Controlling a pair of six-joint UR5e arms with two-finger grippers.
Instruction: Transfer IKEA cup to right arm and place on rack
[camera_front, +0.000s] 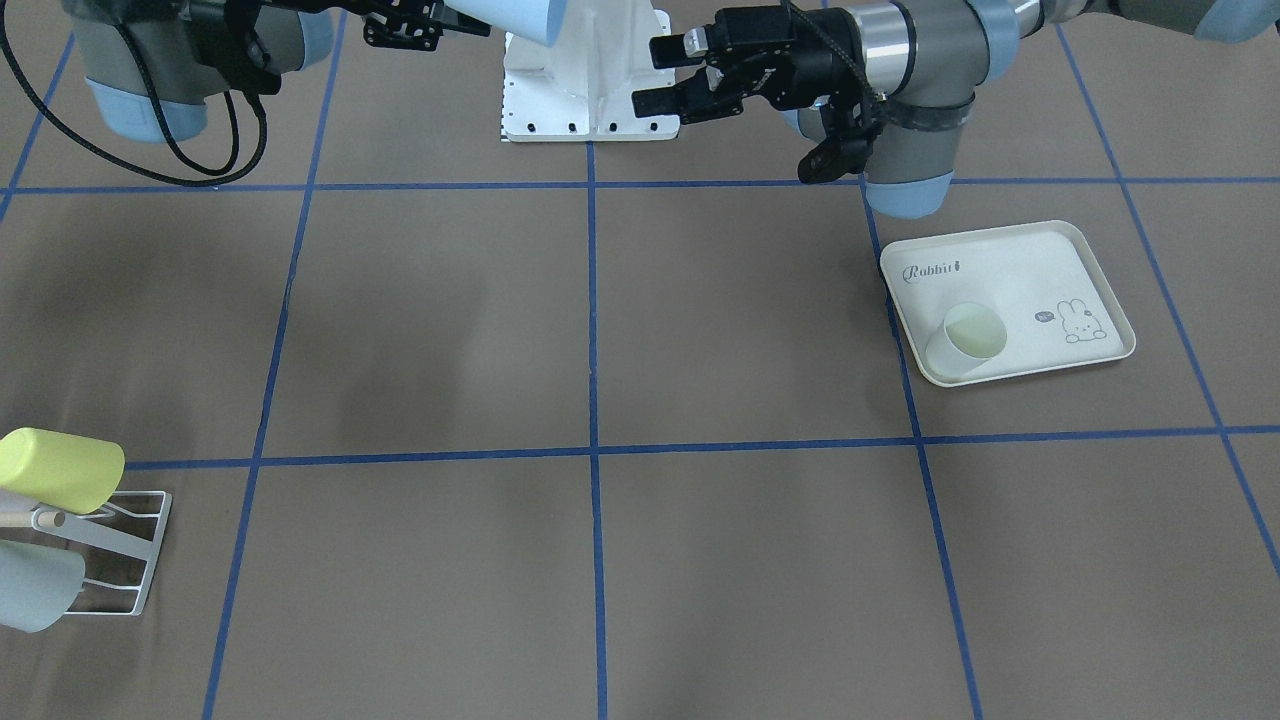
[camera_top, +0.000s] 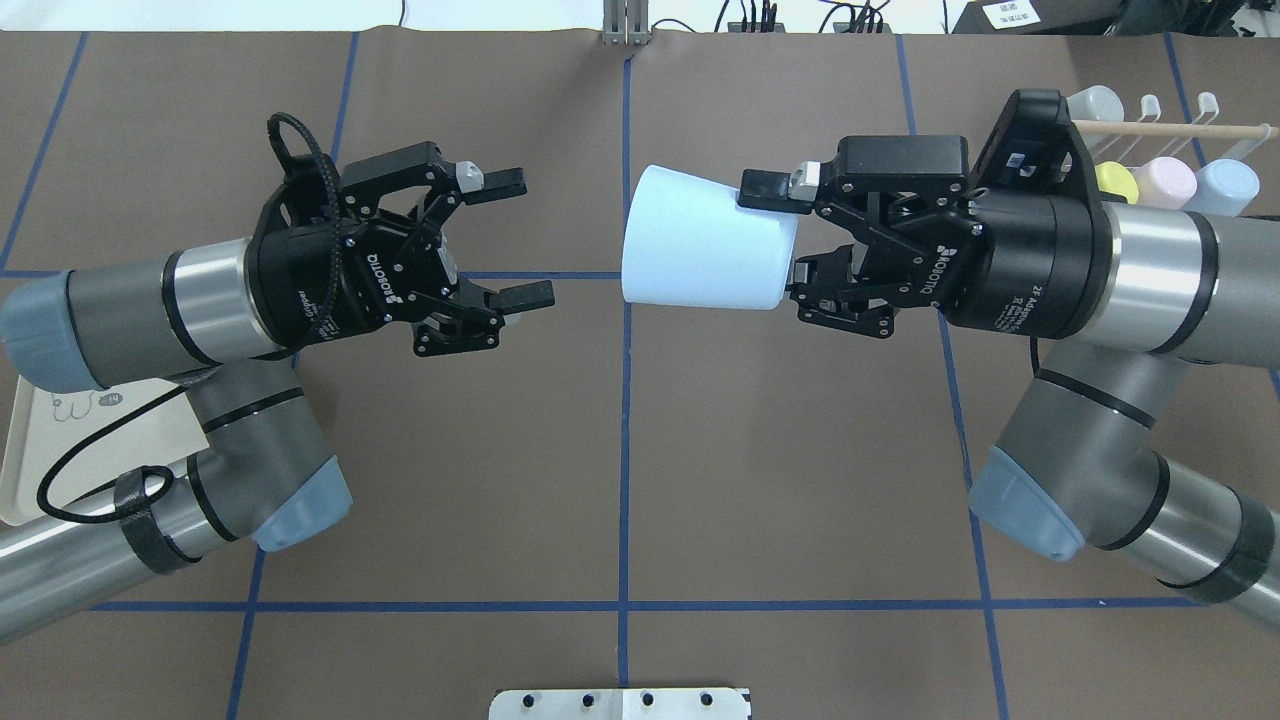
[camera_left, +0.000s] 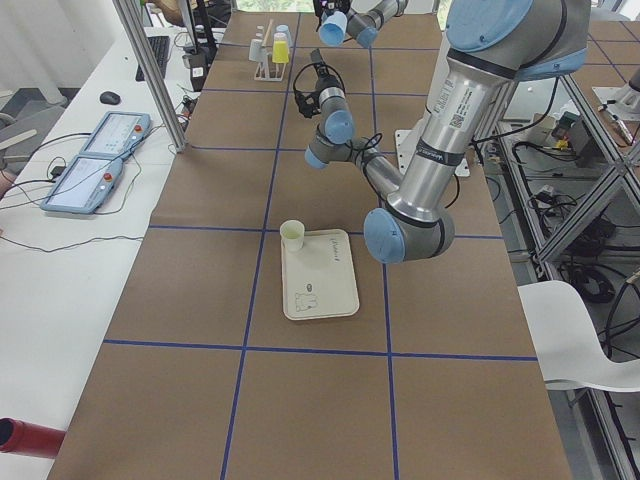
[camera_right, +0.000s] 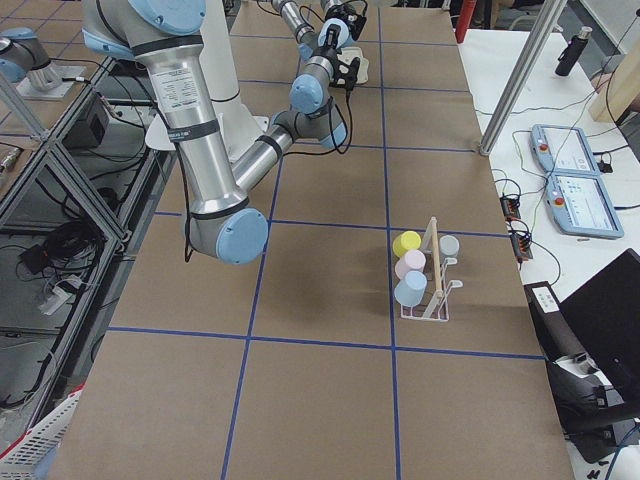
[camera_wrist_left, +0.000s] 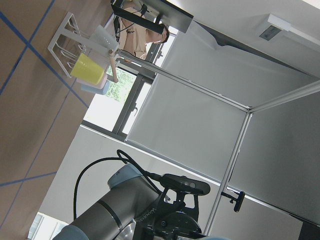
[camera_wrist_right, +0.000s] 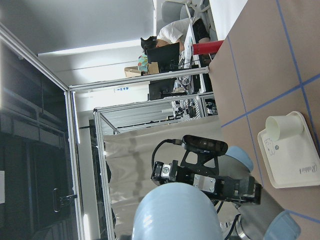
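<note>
So, by my count: two arms, two grippers, six cups, one rack, one tray; the IKEA cup (camera_top: 705, 250) is the pale blue one, a smooth tapered tumbler lying on its side in the air over the middle of the table (camera_front: 700, 350), mouth towards the left arm. The right gripper (camera_top: 782, 232) has it clamped at the narrow base end, one black finger on the far side of the cup and the other on the near side. The left gripper (camera_top: 520, 238) faces it across a clear gap, jaws spread wide with nothing between them, touching nothing.

The rack (camera_front: 110, 550) is thin white wire with a pale wooden dowel (camera_top: 1170, 128); it stands at the far corner on the robot's right, well apart from the held cup. Four cups hang on it: a yellow cup (camera_right: 407, 243), a pink cup (camera_right: 411, 265), a light blue cup (camera_right: 409, 290) and a greyish cup (camera_right: 449, 245), all matt and tapered. The sixth, a cream cup (camera_front: 966, 341), stands upright in a corner of the cream tray (camera_front: 1040, 270), a rounded rectangle with a rabbit print, on the robot's left.

Hard to read: the front-facing view crops the held cup to a blue wedge at its top edge and cuts the rack at its left edge; from overhead the right wrist covers part of the rack, and the left arm hides most of the tray; the table is brown paper gridded with blue tape.
</note>
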